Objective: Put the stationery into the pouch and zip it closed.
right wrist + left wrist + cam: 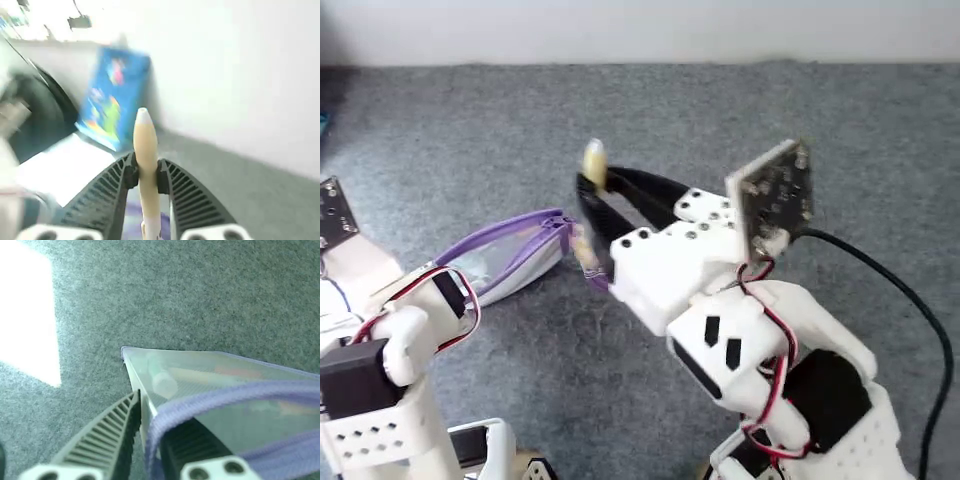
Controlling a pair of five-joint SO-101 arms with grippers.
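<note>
Carpet [650, 110]; R gripper [146, 173] pinches pen [144, 142], L gripper [143, 407] pouch [225, 385].

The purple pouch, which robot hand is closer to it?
Left. The left gripper is shut on the pouch at its edge, touching it. The right gripper holds a pen at the pouch's other end.

Bright, even light across the grey carpet [470, 120] in the high view, with soft shadow pooled under the white plastic right arm [740, 330]. Blown-out white patch [25, 315] in the left wrist view — pure glare. Faint sheen on the translucent purple-edged pouch [225, 385]. Pale wall [250, 75] washed nearly white behind the brightly lit cream plastic pen [146, 150].
</note>
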